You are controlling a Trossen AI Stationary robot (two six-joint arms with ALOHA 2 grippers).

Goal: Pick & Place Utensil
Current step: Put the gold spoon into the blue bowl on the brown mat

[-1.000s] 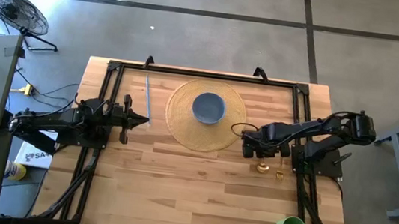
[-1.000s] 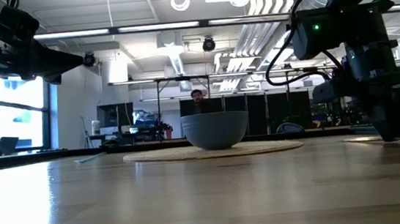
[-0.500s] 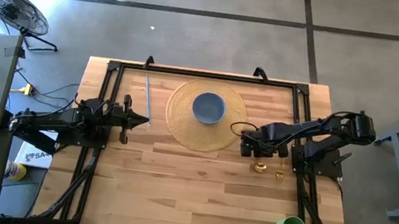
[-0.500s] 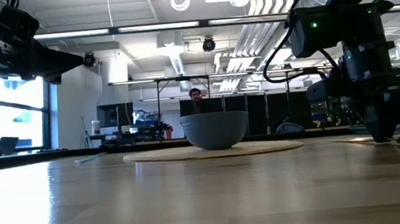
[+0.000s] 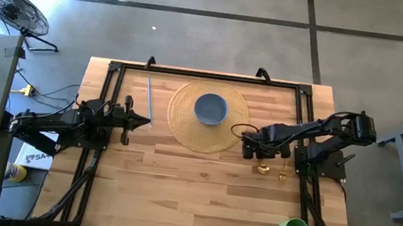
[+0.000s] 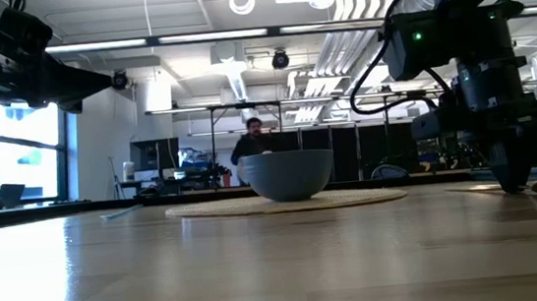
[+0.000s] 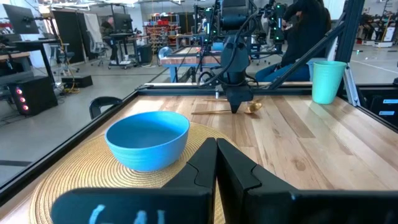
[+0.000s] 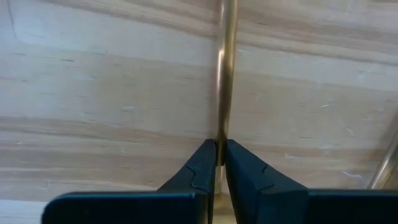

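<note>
right gripper (image 8: pixel 218 163) pinches the gold utensil (image 8: pixel 224 68) flat on bare wood beside the mat's (image 5: pixel 178 122) edge; left gripper (image 7: pixel 216 163) clenched.

Right gripper (image 5: pixel 247 150) has edged slightly toward the woven mat (image 5: pixel 182 126)

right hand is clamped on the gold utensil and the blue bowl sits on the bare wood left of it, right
Not quite. The right hand is shut on the gold utensil, as the right wrist view shows, but the blue bowl sits on the round woven placemat, not on bare wood; the high view shows it.
</note>
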